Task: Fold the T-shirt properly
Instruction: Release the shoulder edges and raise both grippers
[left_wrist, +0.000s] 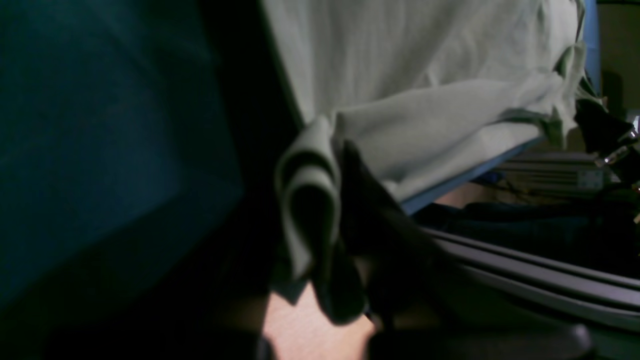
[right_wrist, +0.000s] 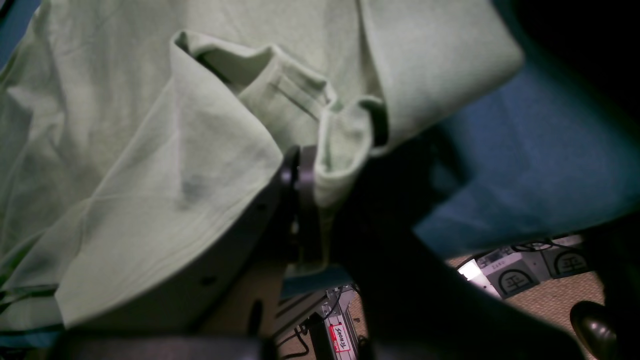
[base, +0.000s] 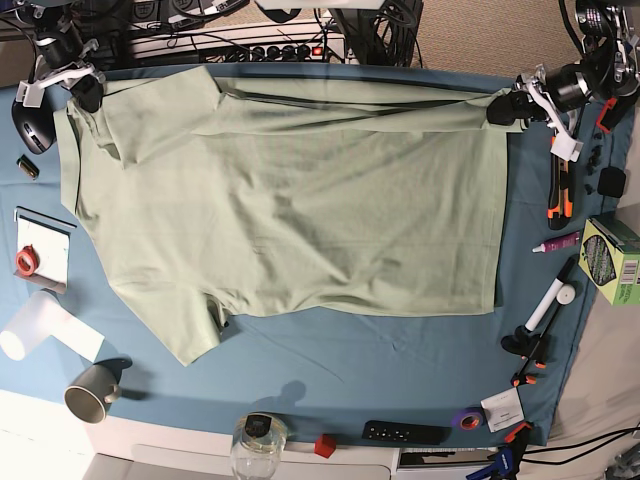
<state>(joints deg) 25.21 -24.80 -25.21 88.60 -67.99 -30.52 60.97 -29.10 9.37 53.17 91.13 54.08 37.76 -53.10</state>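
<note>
We see the T-shirt spread flat over the blue table cloth, with its far edge lifted at both ends by the two arms; the rest of the shirt lies on the cloth, below the jaws in the base view.

The right gripper is at the far left corner of that view, reaching in from the back edge of the table; its jaws are closed on the T-shirt near the collar end, and the wrist view shows the dark fingers pressed together with a fold of green fabric between them. From these jaws the cloth hangs away in loose folds.

The left gripper is at the far right corner, its arm coming in from the right side and a little tilted down; its jaws also pinch the T-shirt, at the hem corner. In its wrist view the picture is dark and blurred, so we can only say that a doubled fold of fabric seems to sit just beside a dark finger; behind the jaws the shirt stretches toward the other arm.

Between the two grippers the top edge is folded over in a narrow band.
</note>
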